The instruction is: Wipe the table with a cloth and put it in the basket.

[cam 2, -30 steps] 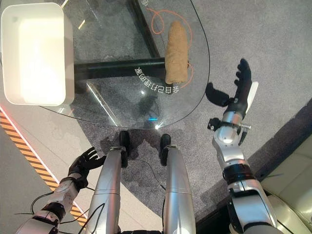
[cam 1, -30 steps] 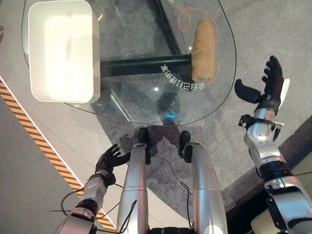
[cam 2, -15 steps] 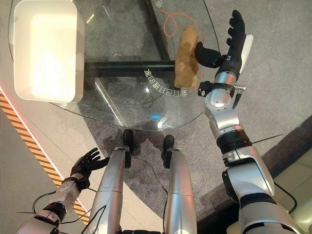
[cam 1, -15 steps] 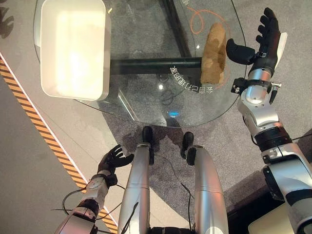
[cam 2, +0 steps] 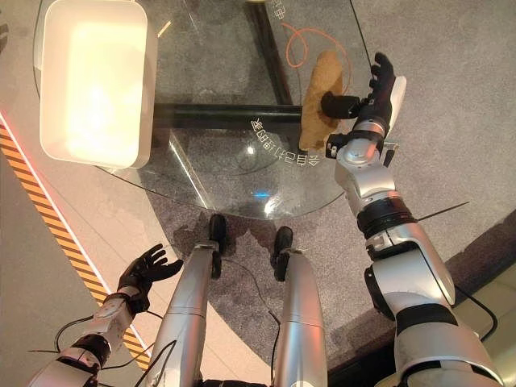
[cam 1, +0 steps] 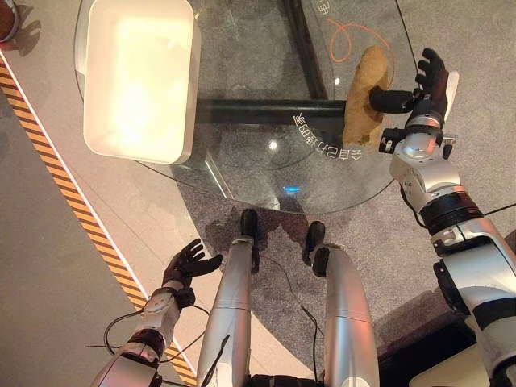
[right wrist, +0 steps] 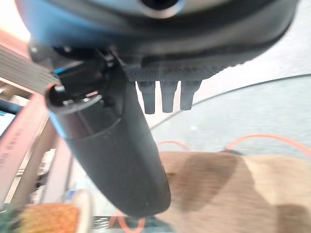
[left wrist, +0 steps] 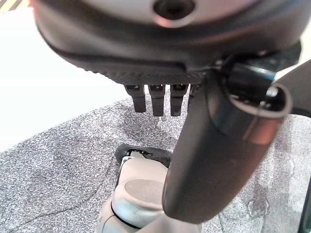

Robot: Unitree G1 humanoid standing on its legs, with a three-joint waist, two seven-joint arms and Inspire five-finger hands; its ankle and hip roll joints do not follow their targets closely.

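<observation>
A rolled tan cloth (cam 1: 361,97) lies on the round glass table (cam 1: 266,173) near its right edge. My right hand (cam 1: 425,81) is just right of the cloth. Its fingers are straight, and the thumb (cam 1: 389,100) reaches across over the cloth's right side. In the right wrist view the cloth (right wrist: 218,189) lies just past the thumb (right wrist: 116,155), with the fingers (right wrist: 165,99) stretched out, so the hand is open. The white basket (cam 1: 192,89) stands on the table's left part. My left hand (cam 1: 185,262) hangs low by the floor, open and holding nothing.
An orange line printed on the glass loops behind the cloth. A black beam (cam 1: 266,110) of the table frame runs beneath the top. Orange-and-black striped tape (cam 1: 56,193) crosses the floor on the left. Grey carpet lies under the table.
The camera has shifted. My right hand has come in from beyond the table's right edge to the cloth, and its thumb is now over it. The left hand has stayed low.
</observation>
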